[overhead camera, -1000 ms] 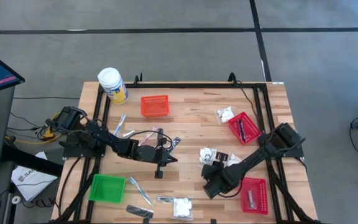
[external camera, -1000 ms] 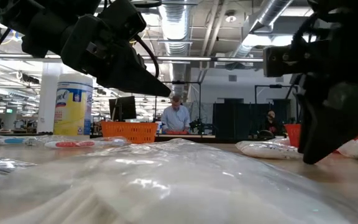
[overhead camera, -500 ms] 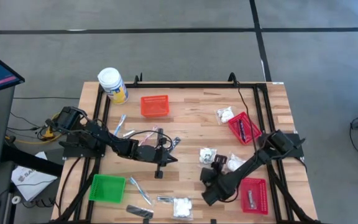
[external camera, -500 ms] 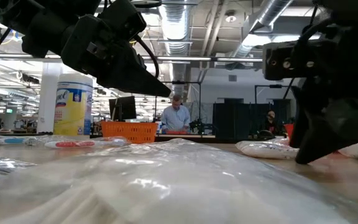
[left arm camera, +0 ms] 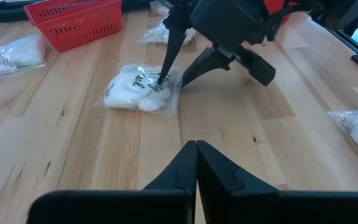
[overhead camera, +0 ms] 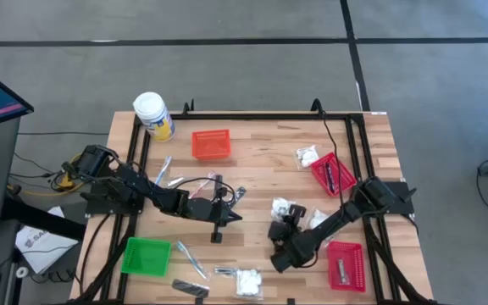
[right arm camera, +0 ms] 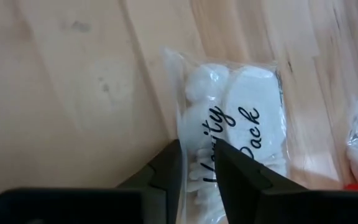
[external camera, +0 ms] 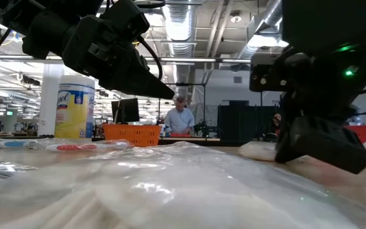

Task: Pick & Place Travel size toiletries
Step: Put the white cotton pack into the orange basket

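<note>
Nearby, red basket (overhead camera: 344,263), more packets (overhead camera: 307,156)

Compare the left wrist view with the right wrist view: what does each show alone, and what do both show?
Only the left wrist view shows the left gripper, shut and empty, a red basket and the right arm from outside. Only the right wrist view shows readable print on the white packet, ending in "Pack". Both show the right gripper closing on that packet on the table.
</note>
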`<state>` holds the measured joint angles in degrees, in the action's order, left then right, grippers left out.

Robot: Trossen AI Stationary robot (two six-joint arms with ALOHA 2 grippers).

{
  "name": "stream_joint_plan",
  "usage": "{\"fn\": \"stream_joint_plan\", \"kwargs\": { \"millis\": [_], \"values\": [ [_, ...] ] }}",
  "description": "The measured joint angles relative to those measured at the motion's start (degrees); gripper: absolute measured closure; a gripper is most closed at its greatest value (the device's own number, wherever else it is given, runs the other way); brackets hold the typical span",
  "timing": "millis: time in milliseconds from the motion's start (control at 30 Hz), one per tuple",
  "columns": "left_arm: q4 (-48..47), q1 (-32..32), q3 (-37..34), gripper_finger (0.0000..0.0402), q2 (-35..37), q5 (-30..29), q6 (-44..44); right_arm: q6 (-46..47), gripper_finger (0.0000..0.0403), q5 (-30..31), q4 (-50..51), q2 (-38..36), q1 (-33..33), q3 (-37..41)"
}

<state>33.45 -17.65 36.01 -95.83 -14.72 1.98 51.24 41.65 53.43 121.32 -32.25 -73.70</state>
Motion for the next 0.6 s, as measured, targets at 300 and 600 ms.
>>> {"fn": "stream_joint_plan", "kwargs": {
  "millis": [300,600],
  "values": [
    [0.00,0.00,0.00,0.0399,0.04,0.00,0.02,1.37,0.0395,-0.71,0.08,0.13,1.44,0.14],
    [0.00,0.00,-0.02,0.0399,0.04,0.00,0.01,4.04,0.0401,-2.04,4.34,-0.02,1.36,-1.01]
  ]
}}
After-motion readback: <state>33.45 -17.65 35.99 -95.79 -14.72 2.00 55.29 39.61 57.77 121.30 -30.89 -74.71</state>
